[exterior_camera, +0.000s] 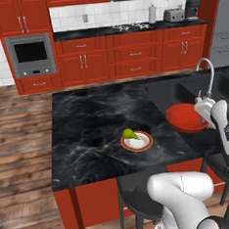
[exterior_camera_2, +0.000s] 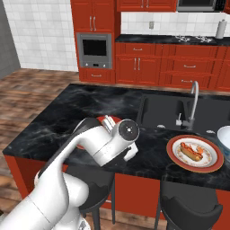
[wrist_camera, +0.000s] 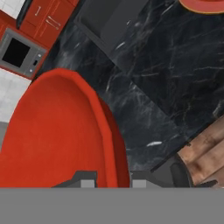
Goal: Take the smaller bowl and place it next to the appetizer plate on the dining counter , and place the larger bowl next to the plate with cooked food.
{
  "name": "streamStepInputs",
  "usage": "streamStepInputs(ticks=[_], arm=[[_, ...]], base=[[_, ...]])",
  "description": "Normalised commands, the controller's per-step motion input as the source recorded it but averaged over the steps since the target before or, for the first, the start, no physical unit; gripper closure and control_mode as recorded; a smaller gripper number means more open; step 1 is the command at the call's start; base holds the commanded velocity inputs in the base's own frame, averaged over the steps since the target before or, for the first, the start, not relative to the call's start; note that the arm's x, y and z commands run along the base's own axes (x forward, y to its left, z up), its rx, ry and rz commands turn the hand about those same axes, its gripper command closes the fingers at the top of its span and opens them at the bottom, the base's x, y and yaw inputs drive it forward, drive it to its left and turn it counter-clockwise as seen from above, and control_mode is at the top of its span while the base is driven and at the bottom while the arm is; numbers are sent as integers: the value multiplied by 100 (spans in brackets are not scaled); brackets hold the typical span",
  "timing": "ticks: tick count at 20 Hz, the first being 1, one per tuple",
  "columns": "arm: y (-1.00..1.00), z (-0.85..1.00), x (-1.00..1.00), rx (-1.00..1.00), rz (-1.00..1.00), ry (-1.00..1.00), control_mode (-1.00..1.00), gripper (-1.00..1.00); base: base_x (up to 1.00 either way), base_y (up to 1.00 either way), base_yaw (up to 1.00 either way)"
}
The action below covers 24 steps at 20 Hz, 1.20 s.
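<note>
My gripper [exterior_camera: 204, 109] is shut on the right rim of the smaller bowl [exterior_camera: 185, 117], a shallow glossy red bowl held just over the dining counter [exterior_camera: 88, 123] near the sink's front edge. In the hand view the red bowl [wrist_camera: 57, 131] spreads to the left, its rim pinched between my fingertips [wrist_camera: 87, 181]. The appetizer plate [exterior_camera: 137, 142], carrying a green pear-shaped piece, lies to the bowl's left near the counter's front edge. The plate with cooked food [exterior_camera_2: 195, 153] sits in front of the faucet. The larger bowl [exterior_camera_2: 224, 137], white, shows partly at the right edge beside it.
A dark sink [exterior_camera_2: 161, 110] with a curved steel faucet [exterior_camera_2: 193, 101] is set into the counter's right half. Black stools [exterior_camera: 138, 198] stand under the front edge. Red cabinets and an oven [exterior_camera: 31, 55] line the back wall across a wooden floor.
</note>
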Motion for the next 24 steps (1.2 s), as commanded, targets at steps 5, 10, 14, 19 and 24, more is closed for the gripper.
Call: streamStepInputs(ticks=[5,10,14,19,24], arm=[[0,-23,25,0,0,1,-100,100],[0,-24,22,0,0,2,-100,100],[0,-27,22,0,0,1,-100,100],[0,-27,18,0,0,1,-100,100],[0,-26,18,0,0,0,-100,100]], base=[[0,0,0],[0,0,0],[0,0,0],[0,0,0],[0,0,0]])
